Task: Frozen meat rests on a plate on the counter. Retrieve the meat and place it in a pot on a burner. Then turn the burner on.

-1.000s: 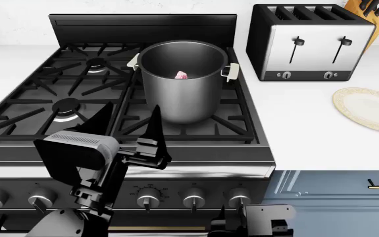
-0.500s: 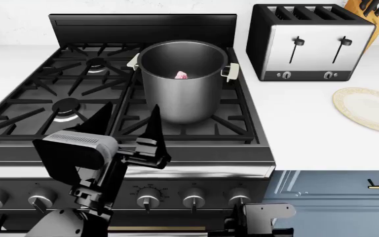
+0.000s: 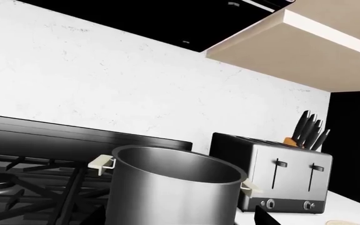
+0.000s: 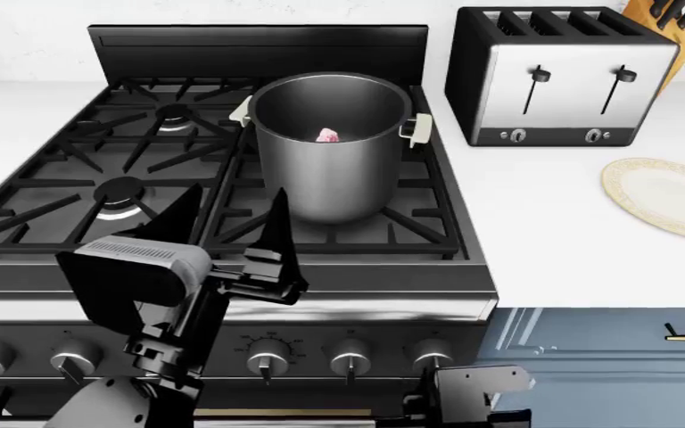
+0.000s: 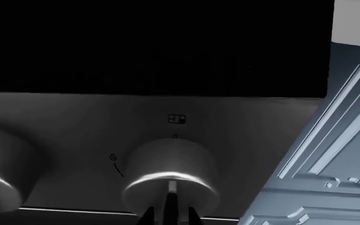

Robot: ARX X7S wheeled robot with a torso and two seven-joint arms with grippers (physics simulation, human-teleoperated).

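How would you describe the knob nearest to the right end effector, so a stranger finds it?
Start at the black gas range and look down at its front knob row. Take the round silver knob at the far right, the last one before the pale blue cabinet front.

Pink frozen meat (image 4: 328, 135) in brushed-steel pot (image 4: 331, 169); gold-rimmed cream plate (image 4: 666, 198).

Even, bright light fills the head view, sharp corner to corner, with no blur or edge distortion. The pot (image 4: 328, 143) throws only a faint shadow on the grates, and soft streaks of glare run along the stove's front edge. In the right wrist view the panel is dim (its upper half nearly black), while a crisp highlight rims the knob (image 5: 170, 180).
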